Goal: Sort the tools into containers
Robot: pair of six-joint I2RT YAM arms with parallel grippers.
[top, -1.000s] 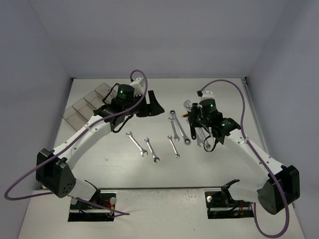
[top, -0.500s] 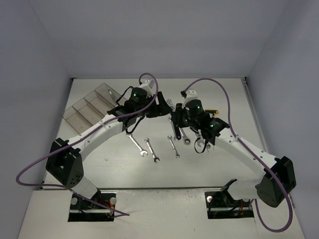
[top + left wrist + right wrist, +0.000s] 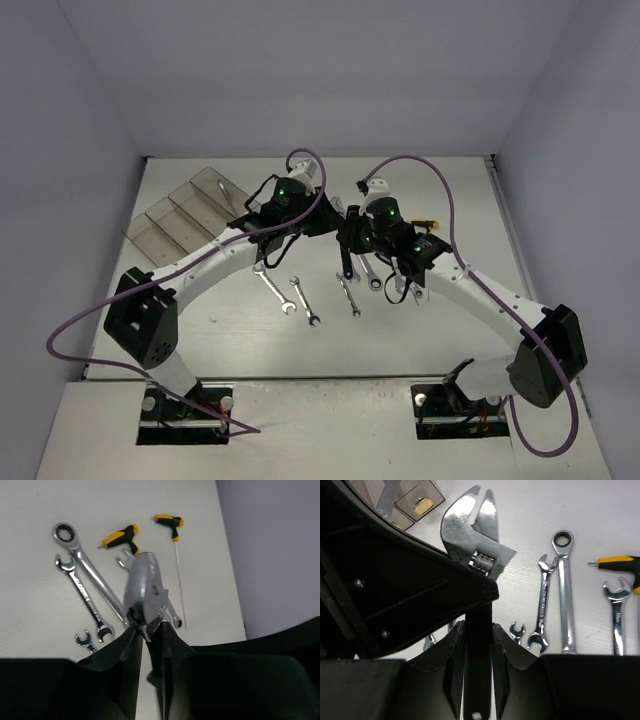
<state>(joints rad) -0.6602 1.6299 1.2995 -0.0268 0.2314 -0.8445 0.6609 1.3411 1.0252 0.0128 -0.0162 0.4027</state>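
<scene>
Both arms have swung inward since a second ago: our left one has come away from the bins, and our right one has carried its tool over from the pile. They now meet mid-table.

At the meeting point is the adjustable wrench [image 3: 470, 535], held in the air with its head pointing away from us. Our right claw [image 3: 478, 626] is clamped on its black handle. Our left claw [image 3: 145, 627] is drawn narrow around the neck just below the head. We cannot tell whether it is pinching yet.

We read this as a handover, because the containers [image 3: 160, 225] stand at the far left, within the left arm's reach. Their farthest bin seems to hold a silver tool.

Loose wrenches [image 3: 272, 285] lie unsorted below the claws, and yellow-handled drivers [image 3: 120, 536] lie farther right.

Everything rests on an off-white tabletop [image 3: 230, 340], closed in on three sides by plain lavender-grey walls [image 3: 300, 70].
</scene>
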